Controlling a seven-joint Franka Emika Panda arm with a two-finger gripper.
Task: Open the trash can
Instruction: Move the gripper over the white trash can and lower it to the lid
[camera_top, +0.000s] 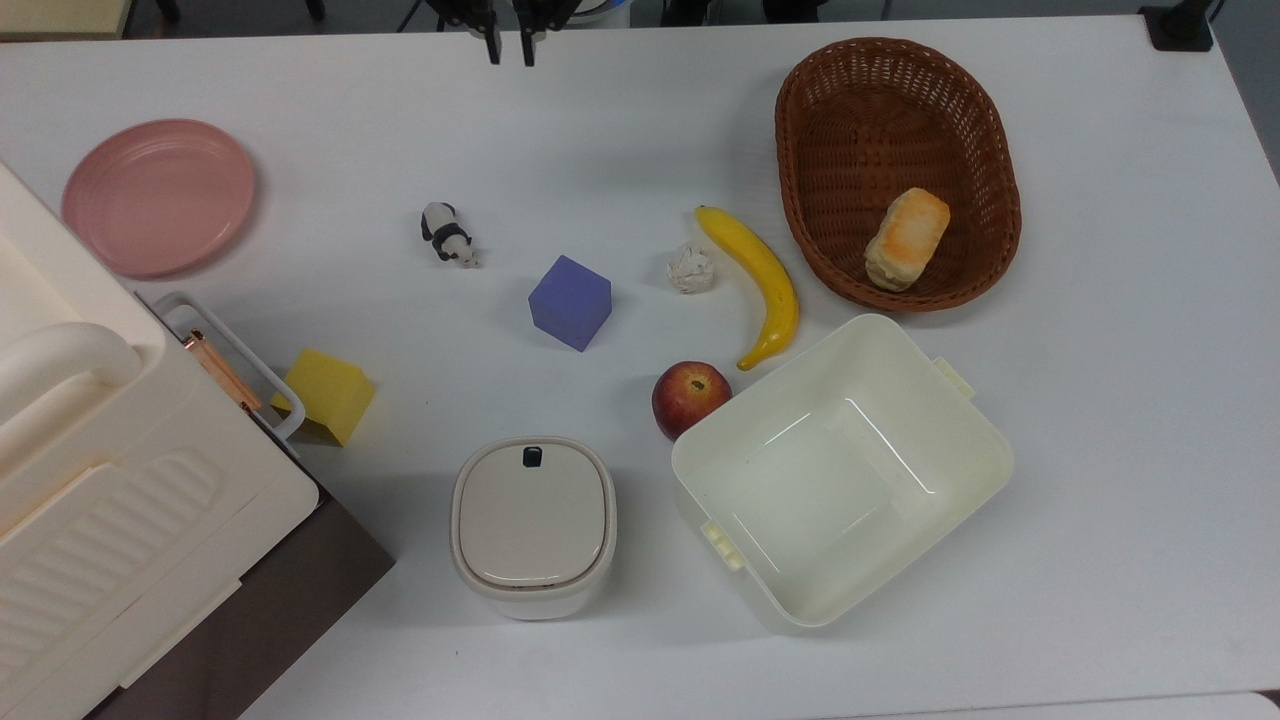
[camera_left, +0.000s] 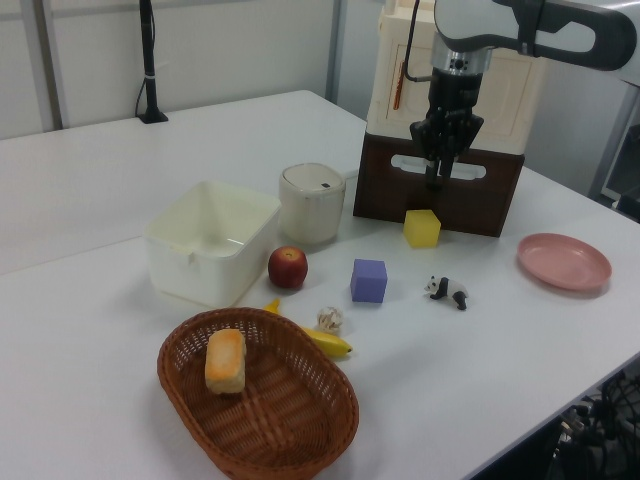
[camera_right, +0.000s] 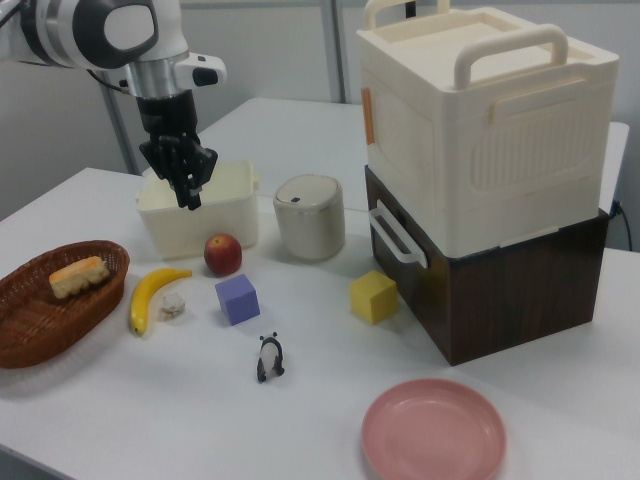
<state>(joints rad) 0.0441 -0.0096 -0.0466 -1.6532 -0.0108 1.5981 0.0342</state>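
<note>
White table (camera_top: 1100, 420) (pale partition walls (camera_left: 230, 45) behind)

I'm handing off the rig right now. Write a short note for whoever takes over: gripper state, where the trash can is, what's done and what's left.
Gripper: empty, fingers nearly together, hanging in the air well clear of the bin.
Trash can: upright on the table; in the top view it stands between the large cream appliance on the top view's left and the lidless cream tub on the top view's right, with the apple nearby.
Done: nothing yet; the lid is flat and closed, and the dark button looks untouched.
Left: bring the gripper over the button, probably press it, and check that the lid lifts.
</note>
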